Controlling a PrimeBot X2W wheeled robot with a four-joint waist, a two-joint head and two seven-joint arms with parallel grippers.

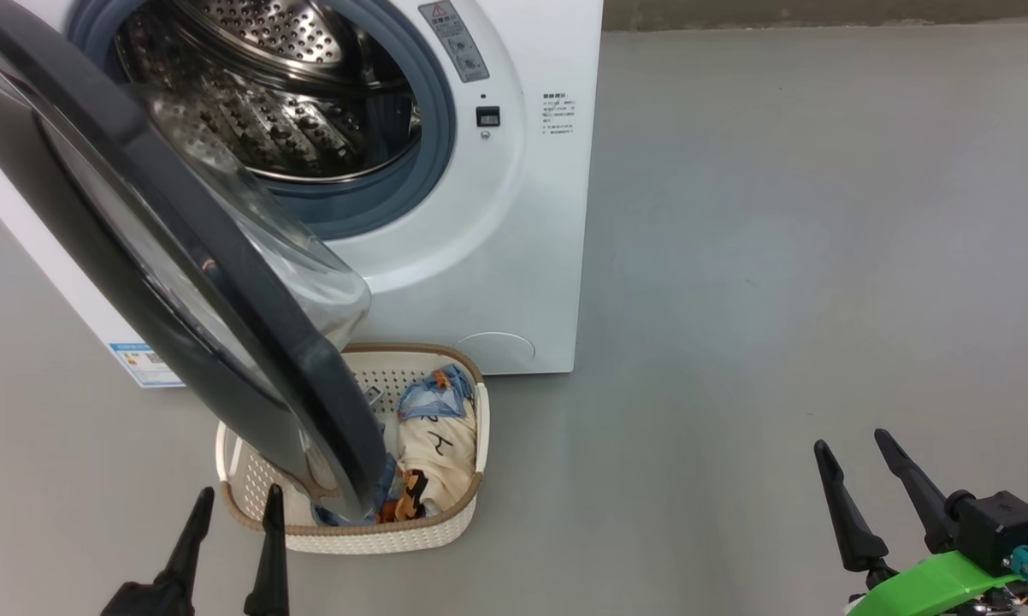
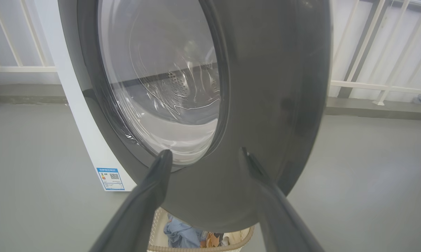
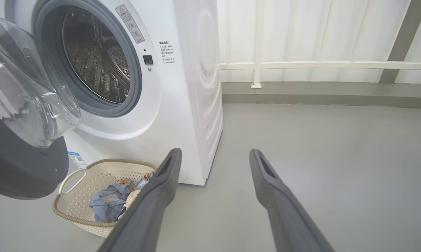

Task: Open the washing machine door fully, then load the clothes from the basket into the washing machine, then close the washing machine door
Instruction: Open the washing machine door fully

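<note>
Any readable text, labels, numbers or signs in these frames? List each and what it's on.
Nothing is legible enough to quote.
The grey warning sticker beside the drum opening of the big white front-loading washing machine: red triangle sign, print too small.
The dark printed block on its front: too small.
The blue label sticker at its base: QR code, text blurred.

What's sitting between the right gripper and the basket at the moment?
Nothing stands there: a bare stretch of grey floor separates the right gripper from the basket, plain in the head view.
</note>
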